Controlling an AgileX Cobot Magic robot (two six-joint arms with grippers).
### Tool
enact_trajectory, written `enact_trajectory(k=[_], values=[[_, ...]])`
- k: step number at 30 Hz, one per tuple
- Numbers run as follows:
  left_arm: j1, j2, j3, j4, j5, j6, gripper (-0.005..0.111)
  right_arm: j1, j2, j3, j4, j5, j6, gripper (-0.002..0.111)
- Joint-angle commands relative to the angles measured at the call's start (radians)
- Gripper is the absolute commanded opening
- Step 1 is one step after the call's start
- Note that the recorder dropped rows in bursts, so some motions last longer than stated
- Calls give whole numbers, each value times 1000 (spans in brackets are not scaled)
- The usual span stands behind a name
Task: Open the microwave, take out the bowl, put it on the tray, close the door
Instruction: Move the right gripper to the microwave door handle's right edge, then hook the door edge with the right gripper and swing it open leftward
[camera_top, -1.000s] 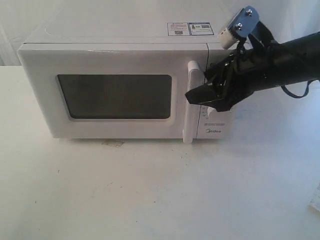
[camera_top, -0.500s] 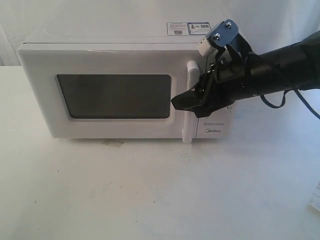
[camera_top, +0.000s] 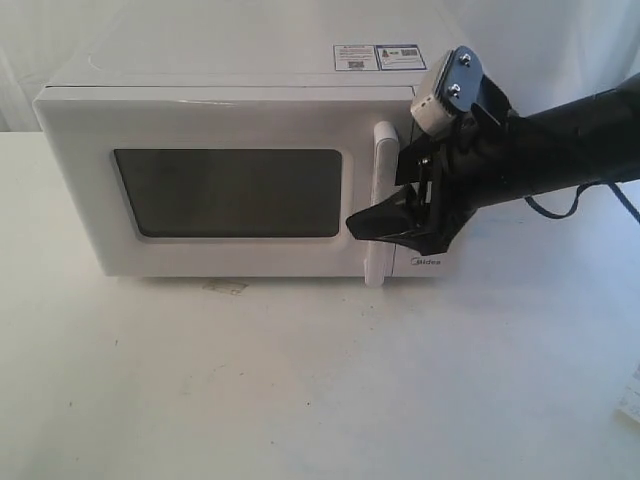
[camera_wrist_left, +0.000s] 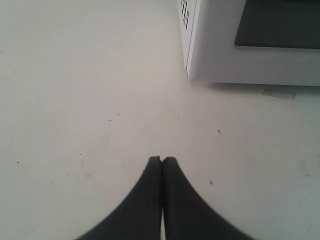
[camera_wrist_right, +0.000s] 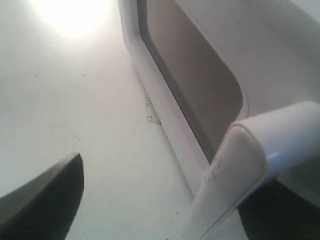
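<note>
The white table (camera_top: 300, 380) carries the microwave (camera_top: 230, 180), which stands right at the right gripper (camera_top: 372, 222) and stretches away to its left. A yellowish stain (camera_top: 225, 287) lies on the table by the microwave's front edge, below and left of that gripper. Ahead of the left gripper (camera_wrist_left: 161, 161), small dark specks (camera_wrist_left: 219, 131) dot the surface. A pale scrap (camera_top: 632, 400) lies well right of the right gripper.

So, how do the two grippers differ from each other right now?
The left gripper is shut; the right gripper is open. The left gripper hangs over bare table; the right gripper has the door handle between its fingers. Both have black fingers.
</note>
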Motion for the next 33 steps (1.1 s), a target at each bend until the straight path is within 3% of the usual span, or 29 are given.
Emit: enact_trajectory(k=[1,5,9,15,23,25,30,32,33], values=[[1,-4,5,-2,-1,-6,0,29,1,-8,-4,246,-13,0],[1,-4,5,-2,-1,-6,0,29,1,-8,-12,270,-49,0],[1,-4,5,-2,-1,-6,0,29,1,-8,0,54,-48,0],[1,-4,5,-2,-1,-6,0,29,1,-8,125,-325,109,0],[1,-4,5,-2,-1,-6,0,29,1,-9,199,-552,108,1],[1,-4,5,-2,-1,-6,0,29,1,-9,199,-561,104,6],[1,-4,5,-2,-1,-6,0,29,1,-9,197,-549,92,31],[1,-4,5,-2,-1,-6,0,29,1,-9,197,-549,92,32],[1,-4,5,-2,-1,-6,0,29,1,-9,197,-549,92,26]])
